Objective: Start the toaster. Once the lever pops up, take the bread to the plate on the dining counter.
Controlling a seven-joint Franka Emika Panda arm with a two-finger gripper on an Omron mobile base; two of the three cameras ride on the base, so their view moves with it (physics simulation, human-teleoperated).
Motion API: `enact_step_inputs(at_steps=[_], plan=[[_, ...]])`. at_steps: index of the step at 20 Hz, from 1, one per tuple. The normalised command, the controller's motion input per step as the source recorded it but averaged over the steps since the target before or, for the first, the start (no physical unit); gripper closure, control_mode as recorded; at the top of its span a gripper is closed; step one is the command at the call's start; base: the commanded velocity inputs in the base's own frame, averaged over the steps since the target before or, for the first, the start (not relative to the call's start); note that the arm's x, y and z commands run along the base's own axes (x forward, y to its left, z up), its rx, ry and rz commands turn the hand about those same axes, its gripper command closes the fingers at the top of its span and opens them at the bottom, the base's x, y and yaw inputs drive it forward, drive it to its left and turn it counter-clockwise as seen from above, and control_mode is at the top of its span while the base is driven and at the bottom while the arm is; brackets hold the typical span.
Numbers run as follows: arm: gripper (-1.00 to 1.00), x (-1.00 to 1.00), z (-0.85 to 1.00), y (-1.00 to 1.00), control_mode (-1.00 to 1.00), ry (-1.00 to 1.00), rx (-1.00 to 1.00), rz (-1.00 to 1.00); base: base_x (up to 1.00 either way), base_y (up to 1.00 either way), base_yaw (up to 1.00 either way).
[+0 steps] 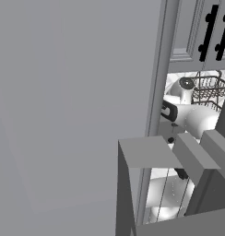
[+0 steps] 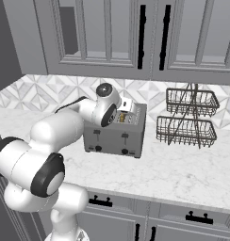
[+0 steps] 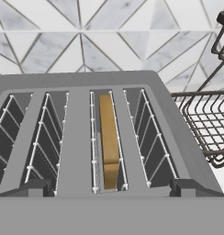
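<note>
The toaster (image 2: 118, 133) stands on the marble counter (image 2: 183, 174) against the patterned back wall, with a two-tier wire basket rack (image 2: 190, 117) to its right. In the hand view, four slots are seen from above, and the bread (image 3: 109, 137) sits upright in the third slot from the left, its tan top edge just below the slot opening. The gripper (image 3: 112, 189) is held above the near edge of the toaster, with its two dark fingertips (image 3: 36, 187) spread fully and nothing held between them.

The step in hand is judged to be either the pressing of the lever or the taking of the slice; whether the lever is up or down cannot be told from these pictures. On the front face, in the right base view, two small dark sliders and two knobs are seen.

If the bread is to be taken, the open jaws should be lined up across the thin side of the slice, one finger on each face, and lowered straight down into the slot. The wire guides should not be touched. A centred grip is advised, so that the slice is lifted without being tilted against the slot walls.
</note>
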Motion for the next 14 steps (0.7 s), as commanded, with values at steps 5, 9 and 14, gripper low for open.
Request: enact_step_inputs(at_steps=[5, 9, 14], plan=[[-1.0, 0.0, 0.0, 0.0, -1.0, 0.0, 0.0, 0.0, 0.0, 0.0, 0.0], [-1.0, 0.0, 0.0, 0.0, -1.0, 0.0, 0.0, 0.0, 0.0, 0.0, 0.0], [-1.0, 0.0, 0.0, 0.0, -1.0, 0.0, 0.0, 0.0, 0.0, 0.0, 0.0]])
